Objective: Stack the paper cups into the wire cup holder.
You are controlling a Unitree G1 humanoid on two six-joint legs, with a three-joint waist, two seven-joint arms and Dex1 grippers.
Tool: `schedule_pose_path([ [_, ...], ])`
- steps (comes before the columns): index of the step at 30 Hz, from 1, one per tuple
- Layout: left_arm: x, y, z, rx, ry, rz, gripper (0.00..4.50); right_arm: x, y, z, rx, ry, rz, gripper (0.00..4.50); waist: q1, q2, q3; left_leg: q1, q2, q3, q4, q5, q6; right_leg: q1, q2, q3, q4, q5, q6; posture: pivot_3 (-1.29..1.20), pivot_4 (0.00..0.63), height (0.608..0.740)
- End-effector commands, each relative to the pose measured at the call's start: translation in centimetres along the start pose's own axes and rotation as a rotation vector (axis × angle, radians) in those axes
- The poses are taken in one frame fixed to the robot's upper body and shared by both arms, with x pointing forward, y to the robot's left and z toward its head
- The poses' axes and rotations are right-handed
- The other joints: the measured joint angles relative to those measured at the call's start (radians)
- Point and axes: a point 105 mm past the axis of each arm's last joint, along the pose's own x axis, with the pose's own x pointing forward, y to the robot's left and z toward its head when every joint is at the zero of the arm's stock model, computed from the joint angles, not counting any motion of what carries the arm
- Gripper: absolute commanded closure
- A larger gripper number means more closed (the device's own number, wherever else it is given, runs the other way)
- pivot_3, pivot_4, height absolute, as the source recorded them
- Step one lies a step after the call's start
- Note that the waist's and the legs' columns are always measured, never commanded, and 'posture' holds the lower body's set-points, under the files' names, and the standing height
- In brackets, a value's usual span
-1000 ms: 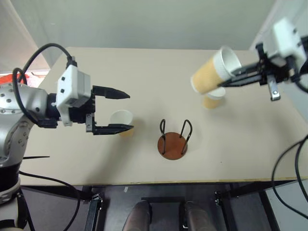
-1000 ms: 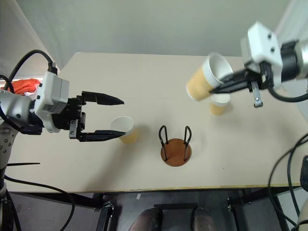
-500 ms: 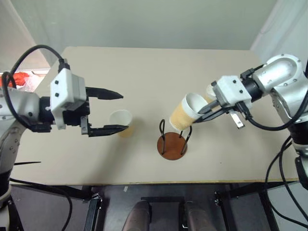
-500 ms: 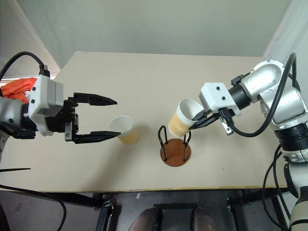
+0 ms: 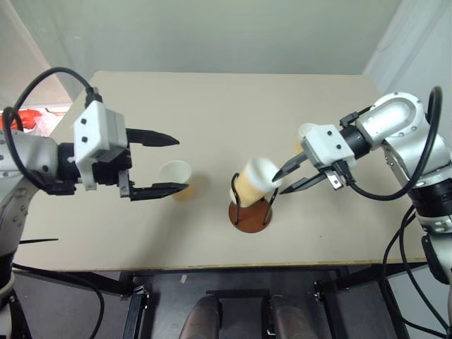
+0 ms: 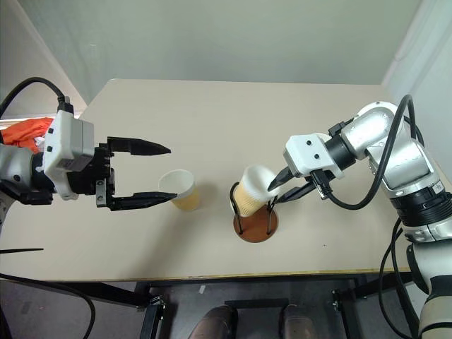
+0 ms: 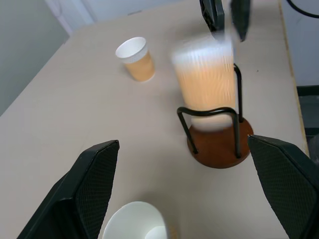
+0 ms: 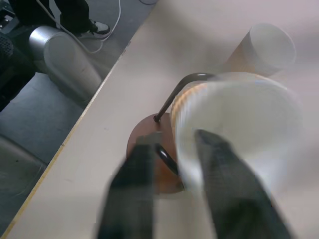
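Note:
A paper cup point(image 5: 253, 181), blurred and tilted, sits between the wire loops of the wire cup holder point(image 5: 250, 216) at the table's front middle. My right gripper point(image 5: 281, 181) is just to its right, pointing at the rim with its fingers apart and the rim still between them. A second cup point(image 6: 176, 186) stands upright to the left. My left gripper point(image 5: 181, 164) hovers open around and above it. A third cup point(image 7: 135, 57) stands farther back on the right, partly behind my right gripper in the head views.
The beige table point(image 5: 212, 99) has its front edge just below the holder. An orange cloth point(image 6: 28, 131) lies off the table's left side. Black cables loop from both arms.
My right gripper came down and left with the cup to the holder, then opened. The cup now sits blurred among the wire loops. My left gripper stayed put.

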Motion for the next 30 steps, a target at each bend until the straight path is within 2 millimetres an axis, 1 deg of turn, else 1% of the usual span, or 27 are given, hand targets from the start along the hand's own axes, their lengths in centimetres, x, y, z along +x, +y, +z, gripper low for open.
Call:
schedule_pose_path([
  [1, 0.2, 1.7, 1.2, 0.038, -0.047, 0.088, 0.0, -1.3, -0.9, 1.5, -0.057, -0.011, -0.061, 1.88, 0.001, 0.0, 0.0, 0.0, 0.0, 0.0, 0.0, 0.0, 0.0, 0.0, 0.0, 0.0, 0.0, 0.0, 0.0, 0.0, 0.15, 0.74],
  [4, 0.7, 4.1, 1.5, 0.029, -0.074, 0.212, 0.0, -1.9, -2.2, 1.6, -0.05, -0.017, -0.143, 0.9, 0.001, 0.0, 0.0, 0.0, 0.0, 0.0, 0.0, 0.0, 0.0, 0.0, 0.0, 0.0, 0.0, 0.0, 0.0, 0.0, 0.15, 0.74],
  [5, 0.9, 5.3, 1.4, 0.009, -0.071, 0.276, 0.0, -2.3, -3.2, 1.3, -0.034, -0.013, -0.197, 0.58, 0.001, 0.0, 0.0, 0.0, 0.0, 0.0, 0.0, 0.0, 0.0, 0.0, 0.0, 0.0, 0.0, 0.0, -0.001, 0.0, 0.15, 0.74],
  [7, 1.6, 7.0, 1.2, -0.053, -0.09, 0.352, 0.0, -3.8, -6.1, 0.0, 0.035, -0.013, -0.37, 0.58, 0.001, 0.0, 0.0, 0.001, 0.0, 0.0, 0.0, 0.0, 0.0, 0.001, 0.0, 0.0, 0.0, 0.001, -0.001, 0.0, 0.15, 0.74],
  [8, 2.1, 7.4, 1.0, -0.074, -0.085, 0.365, 0.0, -4.7, -7.7, -1.3, 0.072, 0.012, -0.473, 0.58, 0.001, 0.0, 0.0, 0.001, 0.0, 0.0, 0.0, 0.001, 0.0, 0.001, 0.0, 0.0, 0.0, 0.002, -0.003, 0.0, 0.15, 0.74],
  [9, 2.5, 7.5, 0.7, -0.085, -0.073, 0.366, 0.0, -5.4, -8.7, -2.6, 0.099, 0.042, -0.55, 0.58, 0.001, 0.0, 0.0, 0.001, 0.0, 0.0, 0.0, 0.003, 0.0, 0.0, 0.0, 0.0, 0.0, 0.003, -0.004, 0.0, 0.15, 0.74],
  [10, 2.8, 7.6, 0.4, -0.09, -0.058, 0.366, 0.0, -6.1, -9.5, -3.8, 0.127, 0.072, -0.606, 0.58, 0.001, 0.0, 0.0, 0.001, 0.0, 0.0, 0.0, 0.003, -0.001, 0.0, 0.0, 0.0, 0.0, 0.003, -0.004, 0.0, 0.15, 0.74],
  [11, 3.2, 7.6, 0.1, -0.105, -0.046, 0.367, 0.0, -6.8, -10.1, -5.7, 0.199, 0.108, -0.674, 0.58, 0.002, 0.0, 0.0, 0.002, 0.0, 0.0, 0.0, 0.003, -0.001, 0.0, 0.0, 0.0, 0.0, 0.004, -0.005, 0.0, 0.15, 0.74],
  [12, 3.5, 7.6, -0.1, -0.115, -0.039, 0.369, 0.0, -7.3, -10.3, -7.0, 0.248, 0.13, -0.714, 0.58, 0.003, 0.0, 0.0, 0.002, 0.0, -0.001, 0.0, 0.003, -0.001, 0.0, 0.0, 0.0, -0.001, 0.004, -0.005, 0.0, 0.15, 0.74],
  [13, 3.8, 7.5, -0.3, -0.123, -0.032, 0.364, 0.0, -7.7, -10.3, -8.8, 0.309, 0.175, -0.756, 0.58, 0.006, 0.0, 0.0, 0.001, 0.0, -0.001, -0.001, 0.003, -0.001, 0.0, 0.0, 0.0, -0.001, 0.004, -0.004, 0.0, 0.15, 0.74],
  [15, 4.0, 7.3, -0.7, -0.132, -0.012, 0.352, 0.0, -8.0, -10.0, -11.1, 0.379, 0.236, -0.791, 0.58, 0.011, 0.0, 0.0, 0.001, 0.0, -0.001, -0.002, 0.002, -0.002, -0.001, 0.0, 0.0, -0.001, 0.005, -0.003, 0.0, 0.15, 0.74],
  [16, 4.1, 7.3, -0.8, -0.128, 0.004, 0.345, 0.0, -8.0, -9.8, -11.9, 0.405, 0.257, -0.797, 0.58, 0.012, 0.0, 0.0, 0.0, 0.0, -0.001, -0.002, 0.002, -0.003, -0.002, 0.0, 0.0, -0.001, 0.005, -0.002, 0.0, 0.15, 0.74],
  [18, 4.2, 7.4, -0.9, -0.118, 0.013, 0.337, 0.0, -7.8, -9.5, -12.7, 0.433, 0.274, -0.795, 0.58, 0.013, 0.001, 0.001, -0.001, 0.0, -0.001, -0.006, 0.001, -0.003, -0.004, 0.0, 0.0, -0.002, 0.01, 0.005, 0.0, 0.15, 0.74],
  [21, 4.6, 8.6, -0.8, -0.101, -0.008, 0.34, 0.0, -7.4, -9.1, -13.8, 0.475, 0.293, -0.796, 0.58, 0.015, 0.001, 0.001, -0.005, 0.001, 0.0, -0.008, 0.001, -0.006, -0.009, 0.0, 0.0, -0.002, 0.01, 0.006, 0.0, 0.15, 0.74],
  [23, 5.0, 8.8, -0.2, -0.099, -0.025, 0.311, 0.0, -7.3, -9.0, -14.3, 0.491, 0.311, -0.813, 0.58, 0.015, 0.001, 0.001, -0.006, 0.003, 0.0, -0.008, 0.001, -0.007, -0.01, 0.001, -0.001, -0.002, 0.01, 0.007, 0.0, 0.15, 0.74],
  [25, 5.1, 8.4, 0.0, -0.101, -0.034, 0.271, 0.0, -7.0, -9.1, -14.5, 0.511, 0.302, -0.818, 0.58, 0.014, 0.001, 0.001, -0.006, 0.004, 0.001, -0.008, 0.001, -0.007, -0.01, 0.001, -0.001, -0.003, 0.011, 0.007, 0.0, 0.15, 0.74],
  [28, 5.1, 7.5, -0.6, -0.102, -0.018, 0.22, 0.0, -6.2, -8.8, -14.8, 0.541, 0.294, -0.794, 0.58, 0.011, 0.001, 0.001, -0.006, 0.004, 0.002, -0.009, 0.0, -0.008, -0.01, 0.002, -0.001, -0.004, 0.011, 0.007, 0.0, 0.15, 0.74],
  [30, 5.0, 7.0, -0.6, -0.103, -0.022, 0.191, 0.0, -5.8, -8.5, -15.3, 0.56, 0.306, -0.79, 0.58, 0.01, 0.001, 0.001, -0.006, 0.005, 0.002, -0.009, 0.0, -0.008, -0.01, 0.003, -0.001, -0.004, 0.011, 0.007, 0.0, 0.15, 0.74],
])
